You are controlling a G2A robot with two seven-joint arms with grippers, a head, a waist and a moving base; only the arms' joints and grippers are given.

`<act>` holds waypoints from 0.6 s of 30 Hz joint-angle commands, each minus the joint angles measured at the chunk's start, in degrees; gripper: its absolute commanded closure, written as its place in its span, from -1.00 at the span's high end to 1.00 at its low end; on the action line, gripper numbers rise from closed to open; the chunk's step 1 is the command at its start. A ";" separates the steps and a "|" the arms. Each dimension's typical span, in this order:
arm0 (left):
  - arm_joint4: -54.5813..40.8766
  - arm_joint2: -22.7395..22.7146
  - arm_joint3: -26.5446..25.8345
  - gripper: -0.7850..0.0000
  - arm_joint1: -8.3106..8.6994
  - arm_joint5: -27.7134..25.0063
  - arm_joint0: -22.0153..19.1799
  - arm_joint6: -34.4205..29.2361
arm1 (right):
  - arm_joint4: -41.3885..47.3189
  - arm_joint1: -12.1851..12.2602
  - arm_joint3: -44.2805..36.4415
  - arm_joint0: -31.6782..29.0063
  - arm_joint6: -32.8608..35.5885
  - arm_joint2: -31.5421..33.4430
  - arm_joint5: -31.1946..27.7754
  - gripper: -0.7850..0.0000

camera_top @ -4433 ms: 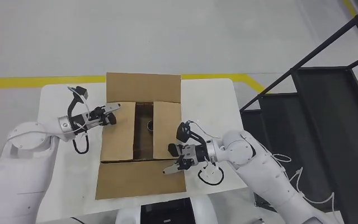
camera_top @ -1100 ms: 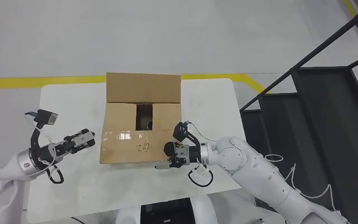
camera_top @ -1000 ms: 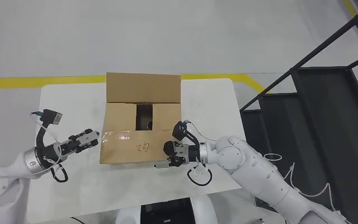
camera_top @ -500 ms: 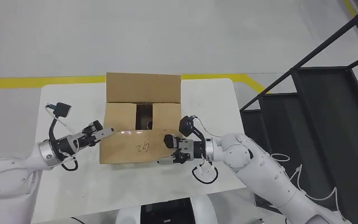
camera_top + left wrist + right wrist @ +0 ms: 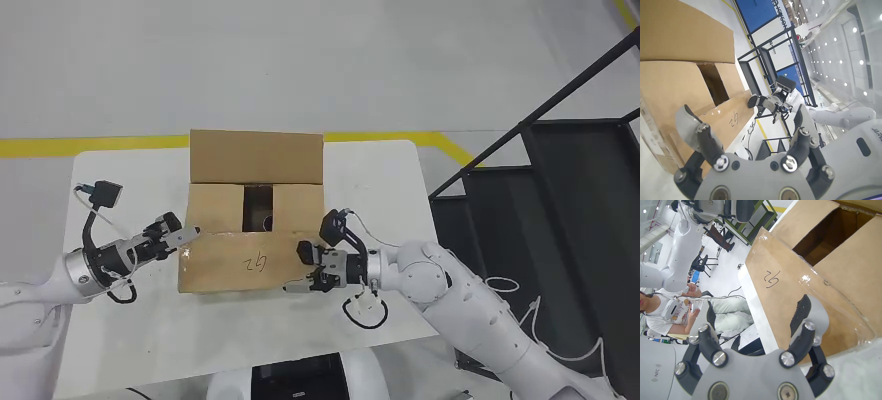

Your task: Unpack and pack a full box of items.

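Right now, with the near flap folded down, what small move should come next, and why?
Probably bring the left hand in and down over the near flap's left end: the near flap lies flat, the opening is uncovered, and the left hand and right hand sit open at the near flap's ends.

The place looks like a robotics lab set up inside a large industrial hall. The top view shows a smooth grey floor (image 5: 300,60) marked with a yellow line (image 5: 90,146), a white table (image 5: 130,320) and a black metal rack with shelves beside it. The wrist views add a high white ceiling with rows of spotlights (image 5: 854,29), blue wall panels (image 5: 757,11), black metal frames (image 5: 761,62), a green metal rack (image 5: 753,219) and an office chair (image 5: 703,260).
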 commanded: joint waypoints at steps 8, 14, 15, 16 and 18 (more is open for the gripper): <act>5.85 4.71 -0.25 1.00 0.20 -0.52 2.87 -3.22 | -1.43 0.02 -0.05 -0.38 -0.54 0.48 0.60 1.00; 6.18 5.60 3.49 1.00 0.34 -2.10 2.91 -2.69 | -1.56 0.00 -0.54 -0.39 -0.90 0.84 0.58 1.00; 5.97 5.52 4.18 1.00 0.35 -2.58 2.81 -2.26 | -1.56 -0.01 -0.59 -0.42 -0.97 0.88 0.51 1.00; 6.14 5.46 4.64 1.00 0.37 -3.09 2.70 -1.82 | -1.45 -0.02 -0.59 -0.47 -1.07 0.93 0.47 1.00; 5.62 5.64 5.07 1.00 0.39 -4.17 2.65 -1.37 | -1.25 -0.01 -0.57 -0.47 -1.06 1.06 0.27 1.00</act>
